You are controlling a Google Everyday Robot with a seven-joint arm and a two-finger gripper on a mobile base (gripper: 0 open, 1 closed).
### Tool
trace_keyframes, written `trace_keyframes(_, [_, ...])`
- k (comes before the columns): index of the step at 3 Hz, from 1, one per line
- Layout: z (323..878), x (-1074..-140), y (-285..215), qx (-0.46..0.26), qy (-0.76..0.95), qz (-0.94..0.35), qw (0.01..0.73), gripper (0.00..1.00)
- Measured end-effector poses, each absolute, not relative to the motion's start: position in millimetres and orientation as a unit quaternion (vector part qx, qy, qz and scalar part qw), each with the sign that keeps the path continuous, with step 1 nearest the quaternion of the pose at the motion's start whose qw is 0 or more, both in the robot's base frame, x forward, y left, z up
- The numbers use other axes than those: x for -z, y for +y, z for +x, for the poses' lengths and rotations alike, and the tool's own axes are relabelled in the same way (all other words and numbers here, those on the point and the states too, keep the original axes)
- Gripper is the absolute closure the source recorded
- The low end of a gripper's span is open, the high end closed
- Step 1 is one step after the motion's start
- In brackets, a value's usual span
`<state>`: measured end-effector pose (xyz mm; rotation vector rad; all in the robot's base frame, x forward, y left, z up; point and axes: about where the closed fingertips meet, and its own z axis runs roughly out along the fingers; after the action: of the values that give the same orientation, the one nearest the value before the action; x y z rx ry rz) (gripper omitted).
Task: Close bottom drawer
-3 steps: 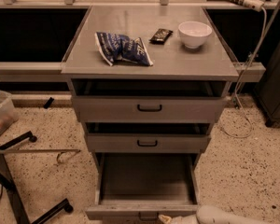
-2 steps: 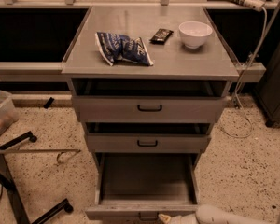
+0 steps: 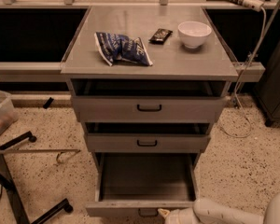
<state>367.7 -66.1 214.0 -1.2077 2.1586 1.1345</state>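
Observation:
The bottom drawer (image 3: pixel 147 181) of the grey cabinet is pulled far out, and its deep box is empty. Its low front panel (image 3: pixel 116 209) is at the bottom edge of the camera view, with the small black loop handle (image 3: pixel 148 213) in its middle. My gripper (image 3: pixel 164 213) is at the bottom edge, right next to the handle on its right side, at the drawer's front. The white arm (image 3: pixel 214 213) runs off to the lower right.
The middle drawer (image 3: pixel 147 143) and top drawer (image 3: pixel 148 108) stand slightly open. On the cabinet top lie a blue chip bag (image 3: pixel 121 47), a dark snack bar (image 3: pixel 160 35) and a white bowl (image 3: pixel 194 33). A black stand's legs (image 3: pixel 18 190) and a plastic bin (image 3: pixel 1 115) are left.
A white part of my arm has come into view at the lower right edge. The gripper stays by the bottom drawer's front, and the drawer has moved slightly inward.

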Motion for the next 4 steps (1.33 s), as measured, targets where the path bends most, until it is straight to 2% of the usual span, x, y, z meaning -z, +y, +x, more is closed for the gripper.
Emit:
trace_keyframes(3, [388,-203,-62,-0.414,0.771,-0.439,0.204,0.0])
trace_keyframes(4, [427,-213,-59,-0.41,0.766,-0.449,0.209,0.0])
